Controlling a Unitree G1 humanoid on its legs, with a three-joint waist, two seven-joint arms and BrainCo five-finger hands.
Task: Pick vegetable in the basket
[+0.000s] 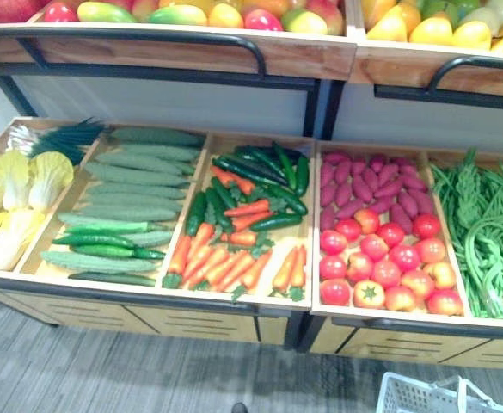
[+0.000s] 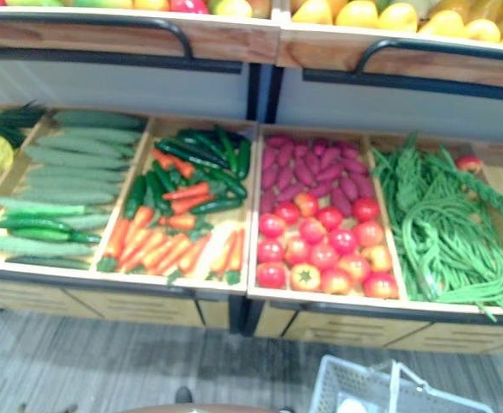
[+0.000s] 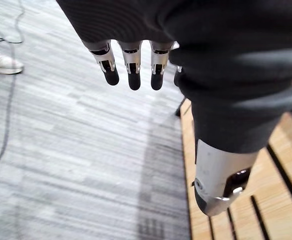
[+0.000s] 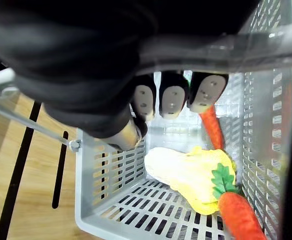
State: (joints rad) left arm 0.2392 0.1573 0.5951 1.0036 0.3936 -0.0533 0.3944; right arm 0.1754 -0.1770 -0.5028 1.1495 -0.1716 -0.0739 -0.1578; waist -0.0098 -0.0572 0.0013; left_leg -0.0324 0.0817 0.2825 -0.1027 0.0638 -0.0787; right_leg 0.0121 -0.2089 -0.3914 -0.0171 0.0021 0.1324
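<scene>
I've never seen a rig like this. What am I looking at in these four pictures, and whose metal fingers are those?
This is a two-armed humanoid robot shopping at a vegetable stand. The two wide pictures come from cameras in its head. They look down at wooden trays of cucumbers, carrots, tomatoes and green beans. The other two pictures come from cameras on its wrists. The left hand hangs with straight fingers over the grey floor, holding nothing. The right hand has its fingers curled round the handle of a pale plastic basket. Inside the basket lie a yellowish cabbage and two picked carrots.
</scene>
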